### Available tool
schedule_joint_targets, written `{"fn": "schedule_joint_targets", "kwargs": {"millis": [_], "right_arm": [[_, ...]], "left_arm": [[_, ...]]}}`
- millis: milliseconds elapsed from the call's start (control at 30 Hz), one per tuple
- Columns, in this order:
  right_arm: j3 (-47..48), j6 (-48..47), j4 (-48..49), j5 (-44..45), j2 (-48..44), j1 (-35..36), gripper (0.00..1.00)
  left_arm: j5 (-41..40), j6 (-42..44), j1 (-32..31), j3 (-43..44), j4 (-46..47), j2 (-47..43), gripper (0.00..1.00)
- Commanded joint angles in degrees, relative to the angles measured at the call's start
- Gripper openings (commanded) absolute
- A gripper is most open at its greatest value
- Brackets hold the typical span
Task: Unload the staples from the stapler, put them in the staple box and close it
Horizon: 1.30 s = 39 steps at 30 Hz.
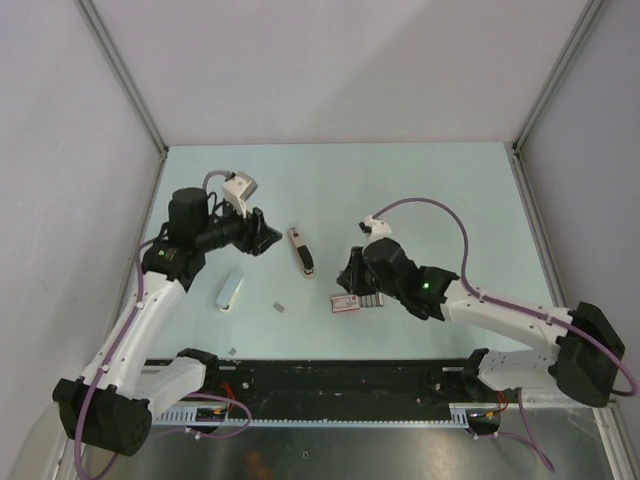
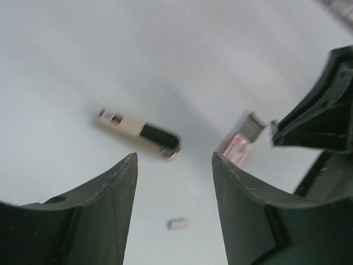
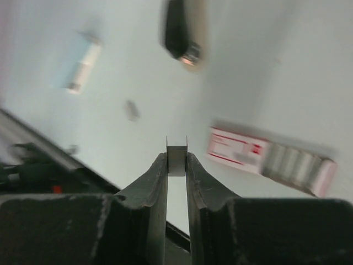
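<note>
Slim beige-grey stapler with black parts lay flat on the table. Right gripper hung near the stapler's right, pinched tight on a short grey metallic strip of staples. Left gripper hung just left of the stapler, spread apart and empty. Judged: unloading under way. Next move: set the strip down clear of the stapler.

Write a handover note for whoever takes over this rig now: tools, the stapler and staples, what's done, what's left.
Left tool: open, empty, facing the stapler, not touching it.
Right tool: shut on a staple strip, near the pink box.
Stapler lies on the table between both tools; a loose grey strip lies apart from it.
Done: one strip appears out.
Left: put it down, check the stapler for more.
</note>
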Motion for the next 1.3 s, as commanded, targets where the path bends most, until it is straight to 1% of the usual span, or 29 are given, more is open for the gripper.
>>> {"fn": "schedule_joint_targets", "kwargs": {"millis": [0, 100, 200, 433, 667, 1267], "right_arm": [[3.43, 2.0, -17.04, 11.55, 5.7, 0.78, 0.0], [3.52, 3.58, -19.08, 15.46, 9.0, 1.4, 0.0], [3.53, 4.61, -18.95, 17.95, 12.38, 1.65, 0.0], [3.61, 5.57, -16.03, 19.42, 17.93, 1.72, 0.0], [3.62, 5.75, -15.22, 20.27, 19.96, 1.88, 0.0], [4.23, 4.17, -13.96, 20.31, 21.69, 2.39, 0.0]], "left_arm": [[-13.35, 16.08, 0.33, -3.88, -8.93, -1.64, 0.61], [-15.93, 18.93, 0.29, -6.61, -10.22, -2.12, 0.61], [-16.63, 20.21, 0.33, -8.54, -10.92, -2.89, 0.6], [-16.13, 21.27, 0.31, -9.54, -11.65, -4.18, 0.6], [-15.01, 20.97, 0.34, -10.07, -11.7, -4.05, 0.6], [-13.87, 20.84, 0.33, -10.66, -11.75, -4.05, 0.6]]}}
